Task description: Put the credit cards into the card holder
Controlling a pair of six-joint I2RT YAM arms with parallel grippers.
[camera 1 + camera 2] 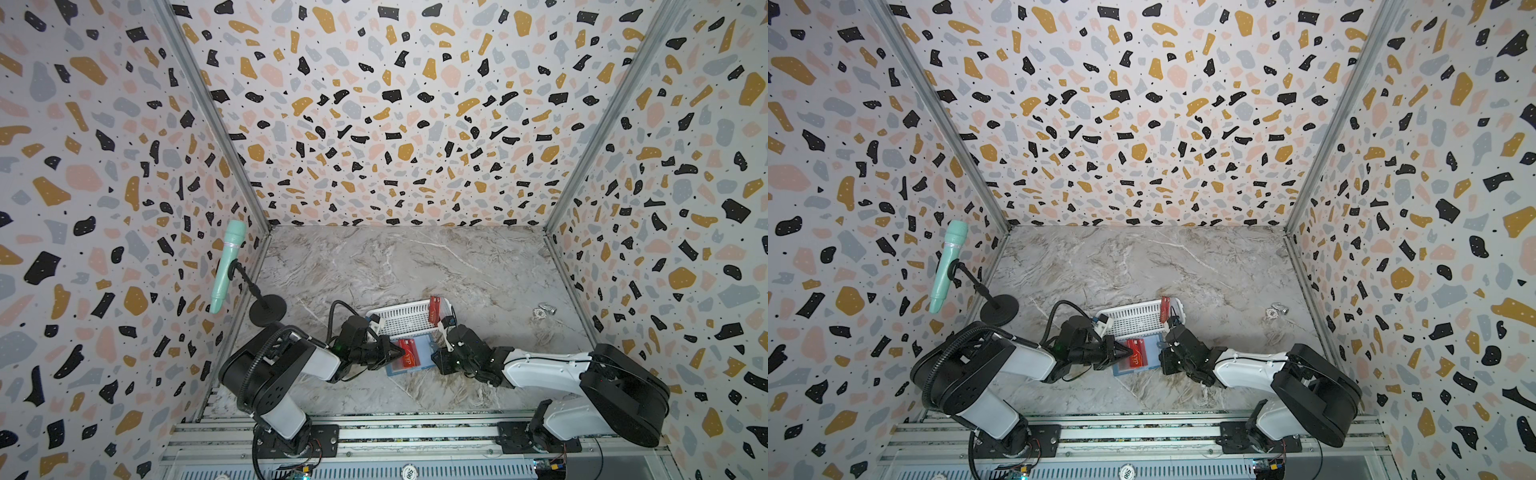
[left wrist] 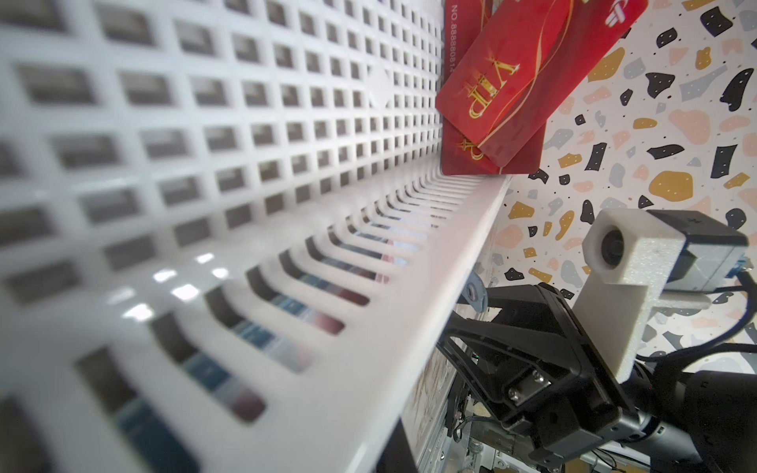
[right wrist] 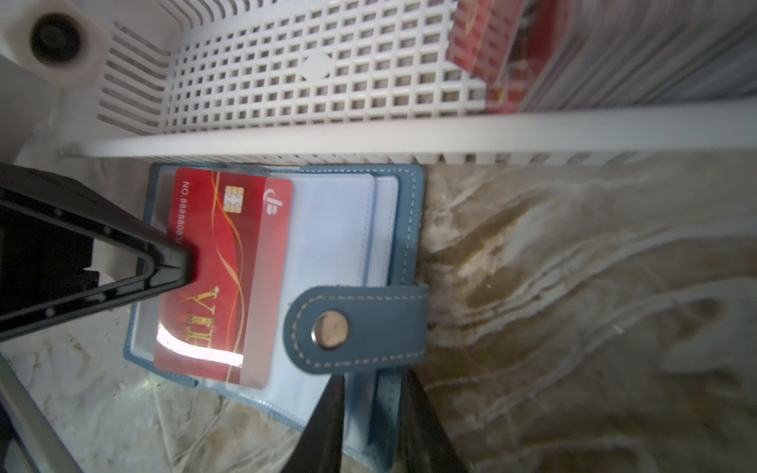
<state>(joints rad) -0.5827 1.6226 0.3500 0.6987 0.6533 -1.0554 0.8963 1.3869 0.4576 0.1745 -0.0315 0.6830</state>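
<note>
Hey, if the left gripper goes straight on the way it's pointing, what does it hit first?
The red card half-seated in the card holder's clear sleeve; the left gripper's shut tips sit at its edge, probably touching it.

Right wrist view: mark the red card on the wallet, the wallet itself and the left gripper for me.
red card (image 3: 223, 262), right wrist view, on its red face between chip and VIP lettering.
wallet (image 3: 381, 323), right wrist view, on the blue snap tab.
left gripper (image 3: 180, 266), right wrist view, where its closed black tips meet.
</note>
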